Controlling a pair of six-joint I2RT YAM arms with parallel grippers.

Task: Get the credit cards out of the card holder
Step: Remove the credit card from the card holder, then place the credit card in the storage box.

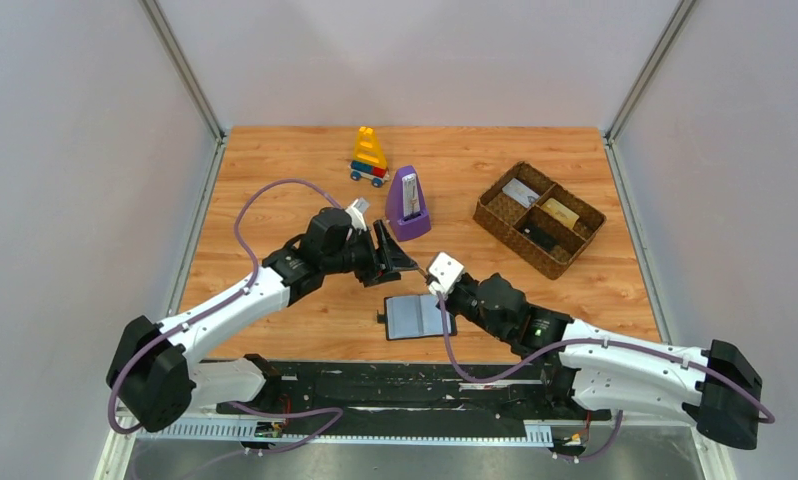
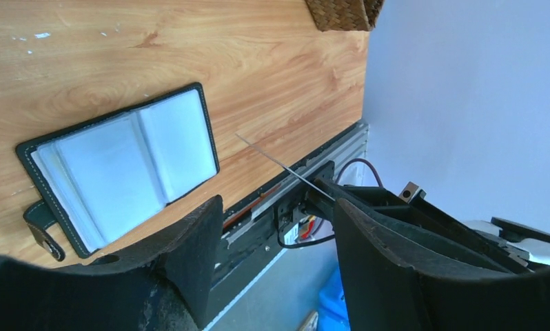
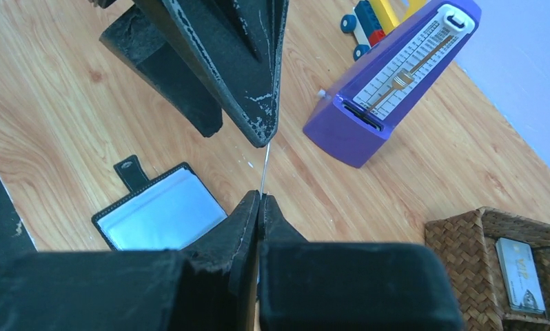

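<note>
Wood-grain table [image 1: 275, 170], top view. Directly on it: black card holder [image 1: 418, 316], open flat, near edge, ctr; purple metronome [image 1: 408, 205], upright, mid-table; toy block car [image 1: 369, 157], just beyond metronome; brown woven tray [image 1: 510, 243], w/ compartments, R side.

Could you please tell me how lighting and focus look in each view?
Top external: even light, faint shadows, sharp. Left wrist: clear sleeves of the card holder look washed pale; the left pincer is dark, soft. Right wrist: the right pincer gripping the edge-on card blurs; the metronome is crisp.
</note>
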